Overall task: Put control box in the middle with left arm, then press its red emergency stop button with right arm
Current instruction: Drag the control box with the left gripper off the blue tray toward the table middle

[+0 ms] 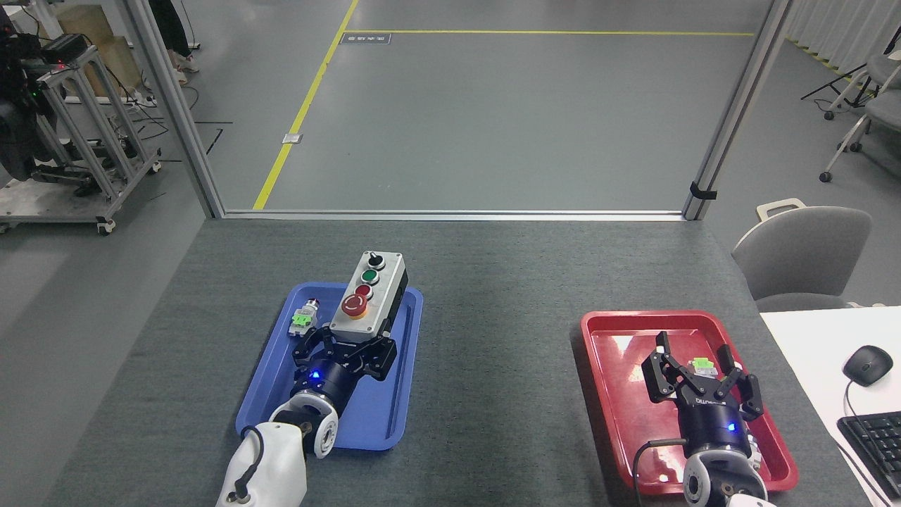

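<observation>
Head view, looking down at a dark grey felt worktop (493, 296). At approx. 8 o'clock from centre, a blue tray (383, 415) is lying on it; at approx. 4 o'clock, well apart, a red tray (612, 394).

The left claw (346, 343) is gripping the near end of the control box (369, 292), its fingers closed against the box's two long sides. The box is appearing raised above the blue tray, w/ its far end reaching past the tray's far rim over the bare felt. It is tilting slightly toward 1 o'clock. Top face is light grey, base is black. Controls are running in a row: black knob farthest away, then green button, small red button, then the red emergency stop button (354, 304) w/ yellow collar nearest the claw.

A small silver-and-green push-button part (303, 319) is sitting inside the blue tray at 9 o'clock from the left claw, just beside it.

The right claw (698, 366) is hovering over the red tray, fingers spread wide, holding nothing. A small green-and-white part (702, 365) is showing between its fingers, in the tray.

The middle (500, 366) of the worktop, between the two trays, is bare felt. At 3 o'clock, a grey chair (802, 253) and a white desk w/ mouse and keyboard.
</observation>
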Robot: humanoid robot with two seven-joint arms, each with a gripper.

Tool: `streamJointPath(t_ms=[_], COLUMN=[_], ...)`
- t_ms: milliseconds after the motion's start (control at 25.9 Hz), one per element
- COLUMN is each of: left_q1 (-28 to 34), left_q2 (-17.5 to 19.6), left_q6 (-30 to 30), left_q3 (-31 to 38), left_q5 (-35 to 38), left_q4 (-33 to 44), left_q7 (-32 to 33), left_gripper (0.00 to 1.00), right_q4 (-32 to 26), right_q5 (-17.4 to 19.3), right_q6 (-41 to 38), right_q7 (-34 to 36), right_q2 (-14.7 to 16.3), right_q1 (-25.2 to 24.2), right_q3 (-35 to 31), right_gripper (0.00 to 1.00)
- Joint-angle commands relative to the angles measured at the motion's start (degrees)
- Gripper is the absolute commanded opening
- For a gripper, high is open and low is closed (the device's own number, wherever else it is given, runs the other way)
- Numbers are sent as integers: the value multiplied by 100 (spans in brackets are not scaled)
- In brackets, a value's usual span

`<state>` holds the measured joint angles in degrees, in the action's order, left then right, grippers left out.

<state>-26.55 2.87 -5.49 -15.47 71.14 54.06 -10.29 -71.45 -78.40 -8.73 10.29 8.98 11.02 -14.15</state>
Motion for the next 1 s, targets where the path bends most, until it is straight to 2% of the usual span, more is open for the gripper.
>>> streamJointPath(t_ms=[0, 77, 232, 309, 425, 502, 657, 850, 889, 928, 966], left_q1=[492, 677, 659, 633, 616, 598, 501, 492, 501, 492, 501], left_q2=[152, 47, -507, -788, -1070, -1096, -1096, -1096, -1087, -1096, -1087], left_q6=[-250, -242, 66, 294, 716, 971, 1384, 1402, 1411, 1428, 1455], left_q3=[-53, -158, -1011, -1441, -1916, -2259, -3006, -3076, -3059, -3032, -3023], left_q5=[-408, -399, -329, 14, 928, 1200, 1236, 1139, 1139, 1139, 1139], left_q4=[1027, 1229, 1229, 1080, 808, 518, 148, -203, -203, -186, -151], left_q7=[27, 71, 221, 247, 502, 721, 897, 906, 906, 915, 915], left_gripper=[0, 0, 0, 0, 0, 0, 0, 0, 23, 63, 84], right_q4=[0, 0, 0, -9, 0, 0, 0, 0, 0, 0, 0], right_q5=[0, 0, 0, 0, 0, 0, 0, -9, -9, -9, -17], right_q6=[20, 20, 20, 12, 12, 12, 12, -24, -24, -24, -32], right_q7=[0, 0, 0, 0, 0, 0, 0, 8, 35, 35, 35], right_q2=[-10, -10, -1, -10, 7, 25, 42, 69, 69, 78, 86], right_q1=[85, 93, 93, 102, 111, 146, 216, 278, 287, 296, 304], right_q3=[0, -9, 0, -9, -9, -9, 0, 17, 9, 9, 26], right_gripper=[100, 100, 100, 100, 100, 100, 100, 100, 99, 99, 99])
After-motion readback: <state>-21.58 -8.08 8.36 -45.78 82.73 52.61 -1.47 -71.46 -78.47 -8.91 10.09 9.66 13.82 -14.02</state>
